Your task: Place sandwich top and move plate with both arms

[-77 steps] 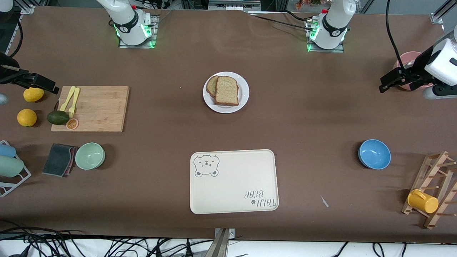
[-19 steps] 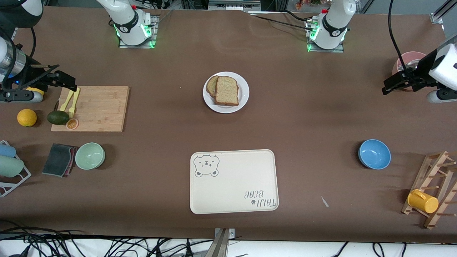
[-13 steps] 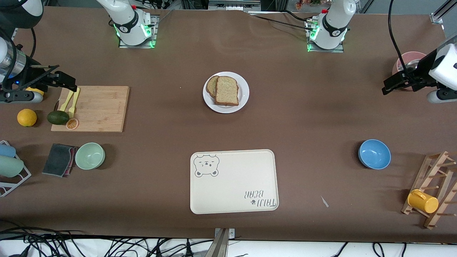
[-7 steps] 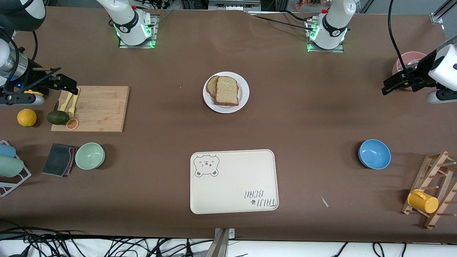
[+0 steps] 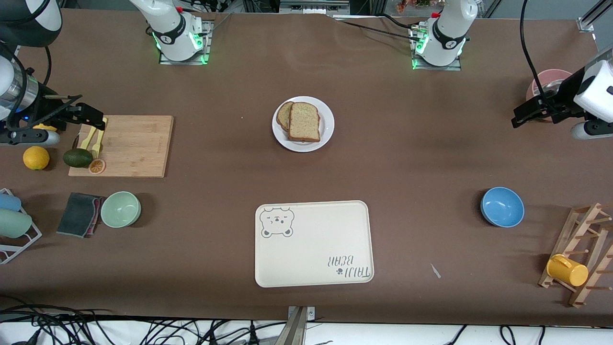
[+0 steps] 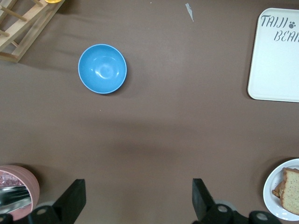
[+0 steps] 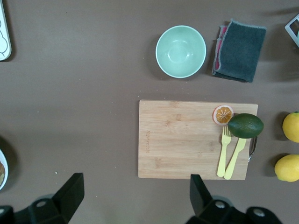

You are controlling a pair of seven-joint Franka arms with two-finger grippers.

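Left gripper (image 6: 135, 203): fingers (image 6: 74, 198) spread wide apart, nothing between them. It hangs over bare bench surface at the left arm's end of the bench, next to a pink bowl (image 5: 546, 79).

Right gripper (image 7: 133, 198): fingers (image 7: 72, 191) likewise spread wide, holding nothing. It hangs at the right arm's end of the bench, over the edge of the cutting board (image 5: 129, 146) where the yellow fork and knife (image 5: 96, 136) lie.

The sandwich top (image 5: 304, 121) lies flat on the plate (image 5: 328, 125), partly overlapping a second slice (image 5: 284, 115). The plate rests on the bench midway between the two ends, nearer the arm bases than the tray (image 5: 313, 243). Neither gripper is near it.
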